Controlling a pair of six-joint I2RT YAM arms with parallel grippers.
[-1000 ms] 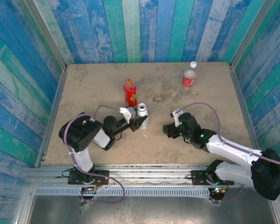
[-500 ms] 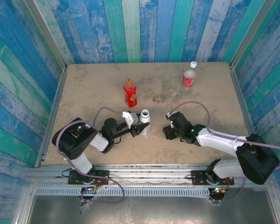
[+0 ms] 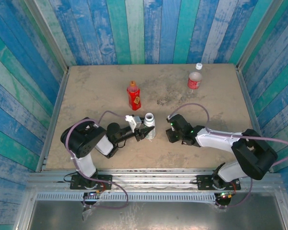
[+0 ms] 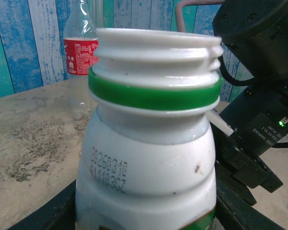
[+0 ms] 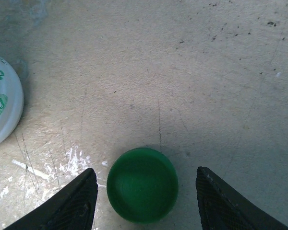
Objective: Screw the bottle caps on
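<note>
An uncapped white bottle [image 4: 149,158] with a green neck ring and green print stands upright, and my left gripper [image 3: 147,131] is shut on its upper body. The dark green cap [image 5: 142,191] lies flat on the table between the fingers of my right gripper [image 5: 144,201]. That gripper is open, with a gap on each side of the cap. The white bottle [image 5: 2,105] is just left of the cap. Farther back stand the red bottle [image 3: 133,96] with an orange cap and the clear bottle [image 3: 194,80] with a red label. A white cap [image 3: 198,66] is on the clear bottle.
The sandy table [image 3: 96,86] is walled by blue and green striped planks. My right arm's black wrist [image 4: 259,72] is close beside the white bottle. A cable [image 3: 189,106] loops above the right arm.
My right gripper has moved left toward the white bottle, and its jaws have narrowed around the green cap. My left gripper still holds the bottle, which has shifted slightly.
</note>
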